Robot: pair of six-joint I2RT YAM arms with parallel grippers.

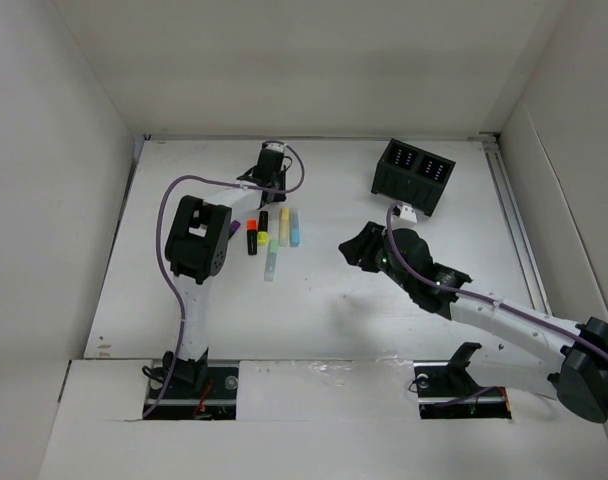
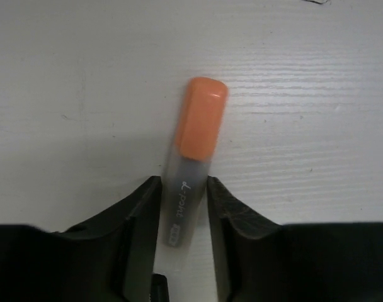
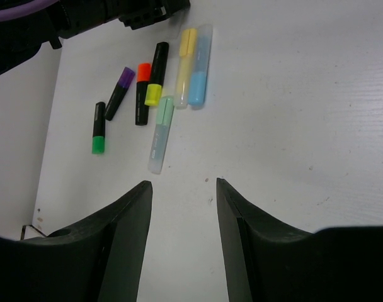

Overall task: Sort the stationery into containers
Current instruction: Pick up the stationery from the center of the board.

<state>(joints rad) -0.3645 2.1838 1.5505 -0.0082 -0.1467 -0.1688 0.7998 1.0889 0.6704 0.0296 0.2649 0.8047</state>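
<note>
My left gripper (image 1: 271, 160) is near the table's far edge, shut on a pastel marker with an orange cap (image 2: 201, 123). Its jaws (image 2: 183, 180) grip the grey body, and the cap sticks out ahead. The other markers lie in a group: pastel yellow (image 3: 185, 66), pastel blue (image 3: 199, 66), pastel green (image 3: 160, 133), and black ones with yellow (image 3: 156, 74), orange (image 3: 142, 93), purple (image 3: 120, 93) and green (image 3: 99, 129) ends. My right gripper (image 3: 182, 182) is open and empty above bare table, right of the group (image 1: 274, 235). The black two-compartment organiser (image 1: 409, 190) stands at the back right.
White walls enclose the table on the left, back and right. My left arm's elbow (image 1: 199, 240) hangs just left of the marker group. A metal rail (image 1: 514, 220) runs along the table's right side.
</note>
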